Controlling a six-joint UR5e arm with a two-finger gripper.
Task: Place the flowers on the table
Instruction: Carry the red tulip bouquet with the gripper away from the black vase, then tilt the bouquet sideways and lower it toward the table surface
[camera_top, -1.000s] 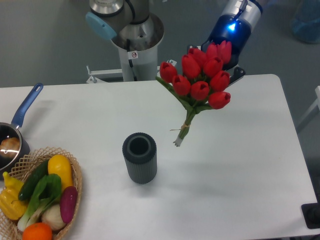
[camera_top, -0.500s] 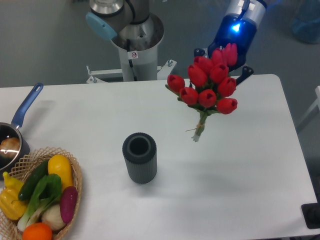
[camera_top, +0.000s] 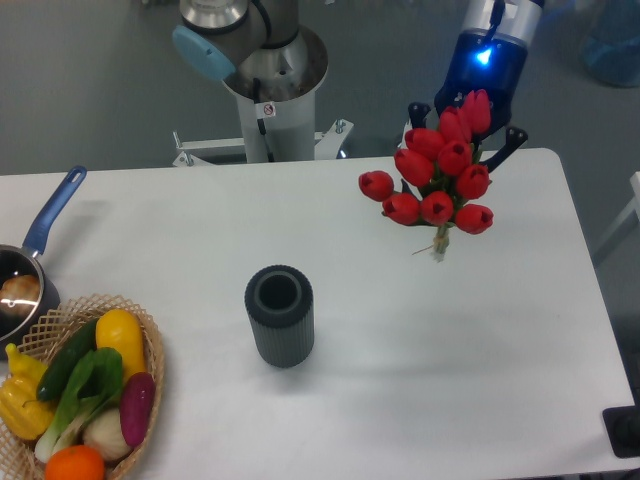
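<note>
The flowers (camera_top: 440, 180) have shifted right and swung more upright since earlier. Stems point down toward the table (camera_top: 500, 330), blooms up. Gripper (camera_top: 466, 125) grip hidden behind blooms; cannot tell.

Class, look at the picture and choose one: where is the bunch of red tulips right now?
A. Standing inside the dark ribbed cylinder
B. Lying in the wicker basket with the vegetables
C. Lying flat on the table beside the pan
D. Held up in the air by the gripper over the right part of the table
D. The flowers hang from the gripper above the table, stem ends clear of the surface, well apart from the dark cylinder and the wicker basket.
</note>
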